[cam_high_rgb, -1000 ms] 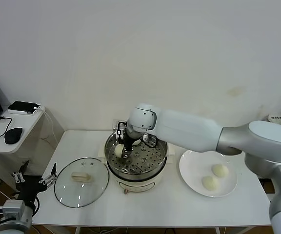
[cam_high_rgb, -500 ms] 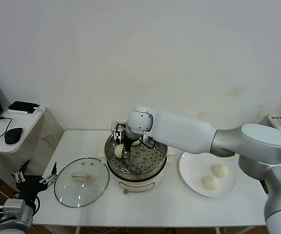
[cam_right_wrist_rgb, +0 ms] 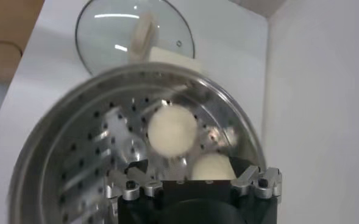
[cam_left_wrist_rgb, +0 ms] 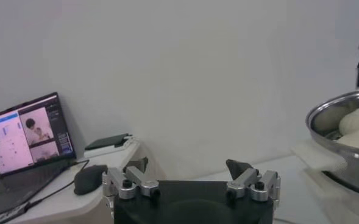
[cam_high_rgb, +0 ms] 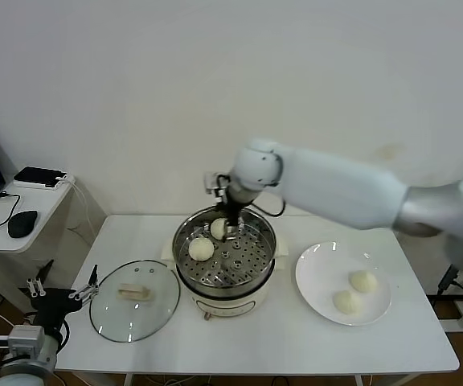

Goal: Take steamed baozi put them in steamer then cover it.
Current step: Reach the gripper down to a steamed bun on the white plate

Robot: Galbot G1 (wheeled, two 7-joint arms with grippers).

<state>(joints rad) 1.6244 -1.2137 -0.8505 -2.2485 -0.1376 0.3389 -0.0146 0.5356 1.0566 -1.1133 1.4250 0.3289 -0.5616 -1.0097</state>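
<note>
**Two baozi in the steamer, two left on the plate to the right**

Head view: The right end effector (cam_high_rgb: 230, 227) is poised over the far side of the steamer (cam_high_rgb: 185, 256), its fingers spread and nothing pinched between them. Two baozi are seen inside the basket: one (cam_high_rgb: 202, 248) on the left part of the perforated floor, the other (cam_high_rgb: 219, 228) just beside the end effector at the far rim. Two more baozi (cam_high_rgb: 363, 281) (cam_high_rgb: 346, 301) are found on the white plate (cam_high_rgb: 312, 275), which sits on the table (cam_high_rgb: 296, 342) just right of the steamer. The next pick is therefore judged to lie to the right of the right end effector and nearer the robot, and the right arm is clearly the closer one. The round buns offer no long axis. The cover (cam_high_rgb: 105, 310) is laid flat on the table left of the steamer, its handle (cam_high_rgb: 133, 292) up and running left to right. The left end effector (cam_high_rgb: 61, 297) is parked off the table's left edge, near the cover.

Left wrist view: The left end effector (cam_left_wrist_rgb: 192, 176) is seen with fingers spread and empty; the steamer (cam_left_wrist_rgb: 325, 119) is visible well apart from it, baozi showing above the rim.

Right wrist view: The right end effector (cam_right_wrist_rgb: 194, 181) is shown spread above the steamer (cam_right_wrist_rgb: 51, 152), with one baozi (cam_right_wrist_rgb: 172, 128) free on the floor and a second (cam_right_wrist_rgb: 211, 165) partly hidden under it. The cover (cam_right_wrist_rgb: 109, 27) is seen beyond the basket.
</note>
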